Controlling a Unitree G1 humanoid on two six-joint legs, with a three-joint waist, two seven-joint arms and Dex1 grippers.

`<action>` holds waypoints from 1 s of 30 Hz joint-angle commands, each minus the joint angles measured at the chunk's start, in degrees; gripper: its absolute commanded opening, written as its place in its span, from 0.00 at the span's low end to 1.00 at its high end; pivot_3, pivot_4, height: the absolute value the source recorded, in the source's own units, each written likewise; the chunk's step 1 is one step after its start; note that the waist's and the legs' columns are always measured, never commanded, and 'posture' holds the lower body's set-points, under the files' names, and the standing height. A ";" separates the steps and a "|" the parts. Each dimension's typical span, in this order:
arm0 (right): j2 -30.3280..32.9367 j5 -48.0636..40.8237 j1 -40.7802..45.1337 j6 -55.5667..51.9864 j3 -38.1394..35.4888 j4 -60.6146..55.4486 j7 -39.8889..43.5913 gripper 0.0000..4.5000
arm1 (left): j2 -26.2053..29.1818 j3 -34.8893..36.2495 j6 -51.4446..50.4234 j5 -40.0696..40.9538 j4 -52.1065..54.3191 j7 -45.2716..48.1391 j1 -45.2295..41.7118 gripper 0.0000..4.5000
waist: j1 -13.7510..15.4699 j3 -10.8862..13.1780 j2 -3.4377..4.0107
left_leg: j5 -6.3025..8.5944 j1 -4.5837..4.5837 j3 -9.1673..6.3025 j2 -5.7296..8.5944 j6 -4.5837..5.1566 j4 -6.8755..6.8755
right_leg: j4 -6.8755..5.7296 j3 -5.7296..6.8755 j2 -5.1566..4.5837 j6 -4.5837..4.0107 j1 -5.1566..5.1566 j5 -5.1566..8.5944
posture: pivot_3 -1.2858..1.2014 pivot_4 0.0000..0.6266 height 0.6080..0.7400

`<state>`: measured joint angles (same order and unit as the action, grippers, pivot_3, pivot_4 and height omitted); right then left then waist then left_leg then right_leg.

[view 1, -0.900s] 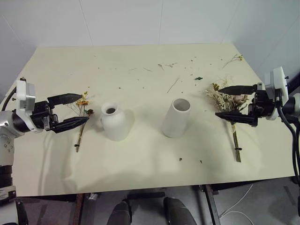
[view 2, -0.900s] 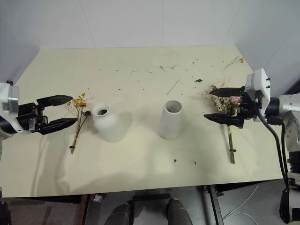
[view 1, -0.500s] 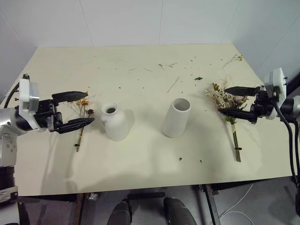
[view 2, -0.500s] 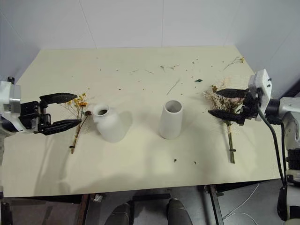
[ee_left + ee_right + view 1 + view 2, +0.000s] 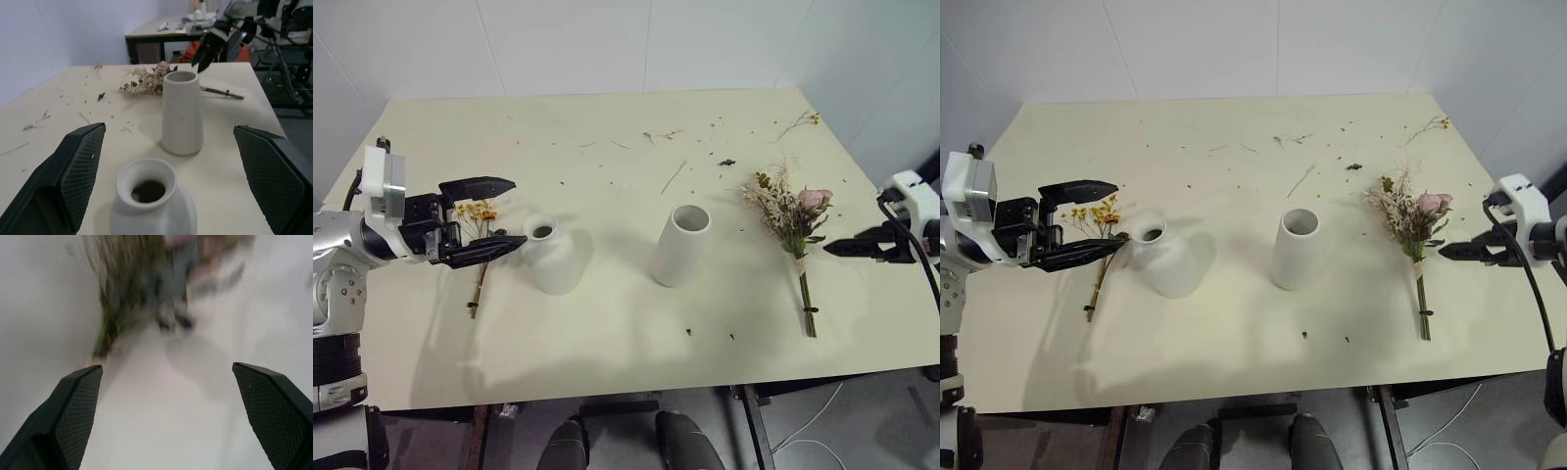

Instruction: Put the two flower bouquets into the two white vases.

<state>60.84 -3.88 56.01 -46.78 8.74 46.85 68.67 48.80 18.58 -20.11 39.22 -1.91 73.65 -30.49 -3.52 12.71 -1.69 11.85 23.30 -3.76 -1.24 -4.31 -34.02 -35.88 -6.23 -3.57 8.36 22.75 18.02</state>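
The small yellow-orange bouquet (image 5: 480, 217) lies flat at the table's left, just left of the short round white vase (image 5: 551, 257). My left gripper (image 5: 517, 211) hovers open over its blossoms, fingertips close to the round vase (image 5: 151, 196). The tall cylindrical white vase (image 5: 681, 245) stands upright mid-table. The pink-rose bouquet (image 5: 793, 213) lies flat right of it, stems toward the front edge. My right gripper (image 5: 829, 250) hangs by the table's right edge, right of that bouquet, pointing at its stems. In the right wrist view its fingers (image 5: 80, 396) stand wide apart, holding nothing.
Loose twigs (image 5: 674, 176) and plant crumbs lie scattered over the far half of the table (image 5: 607, 343). A small sprig (image 5: 800, 122) lies near the far right corner. White walls close in the back and both sides.
My right gripper has drawn back to the right, off the rose bouquet and out to the table's edge. My left gripper has moved right over the small bouquet, closer to the round vase.
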 commanded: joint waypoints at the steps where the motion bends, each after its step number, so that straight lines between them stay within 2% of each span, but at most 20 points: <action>1: -2.18 2.38 4.38 -3.16 1.82 3.28 0.67 1.00 | -0.76 -0.10 -0.69 2.07 3.94 -0.47 -0.61 1.00 | -0.24 0.00 0.00 | 0.00 0.00 0.00 0.00 0.00 0.00 | -0.01 -0.01 0.00 0.01 0.00 0.00 | 0.52 0.24 1.00; 11: -9.04 6.67 8.95 -2.98 6.23 11.35 2.94 1.00 | -1.02 1.98 -3.45 3.62 9.84 -4.59 2.96 1.00 | -0.98 0.00 0.00 | 0.01 0.02 0.01 0.00 -0.01 -0.04 | -0.05 -0.02 0.01 0.09 -0.01 0.00 | 0.52 0.24 1.00; 14: -10.85 8.11 8.62 -0.40 6.54 14.02 0.73 0.87 | -0.89 2.34 -4.44 4.16 11.51 -6.22 2.98 1.00 | -1.11 -0.02 -0.03 | 0.01 0.01 0.01 0.00 -0.01 -0.10 | -0.07 -0.02 0.01 0.09 -0.04 -0.01 | 0.52 0.24 1.00; 25: -12.47 7.36 12.23 5.48 0.93 18.17 -3.38 0.04 | -0.61 1.84 -6.90 4.96 13.98 -9.85 1.06 1.00 | -1.48 -0.06 -0.10 | 0.01 -0.08 0.00 0.00 -0.01 -0.20 | -0.11 -0.03 0.04 0.13 -0.16 -0.04 | 0.52 0.24 1.00; 26: -12.10 6.05 12.60 6.50 -0.90 17.65 -3.46 0.00 | -0.68 1.65 -6.84 4.84 13.78 -9.92 0.74 1.00 | -1.45 -0.06 -0.10 | 0.01 -0.08 0.00 0.00 -0.02 -0.20 | -0.10 -0.04 0.04 0.14 -0.16 -0.04 | 0.52 0.24 1.00; 30: -10.97 1.50 12.54 9.02 -7.42 13.05 -3.92 0.00 | -1.17 1.01 -6.30 4.35 12.55 -9.88 -0.12 1.00 | -1.37 -0.04 -0.06 | 0.01 -0.06 0.00 0.01 -0.02 -0.18 | -0.09 -0.04 0.03 0.15 -0.15 -0.05 | 0.52 0.24 1.00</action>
<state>47.96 0.38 67.14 -39.53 4.86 63.77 64.64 47.26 19.09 -27.01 42.90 10.36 63.89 -29.18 -4.89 12.68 -1.76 11.86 23.24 -3.76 -1.23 -4.33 -34.19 -35.96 -6.27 -3.54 8.51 22.60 17.98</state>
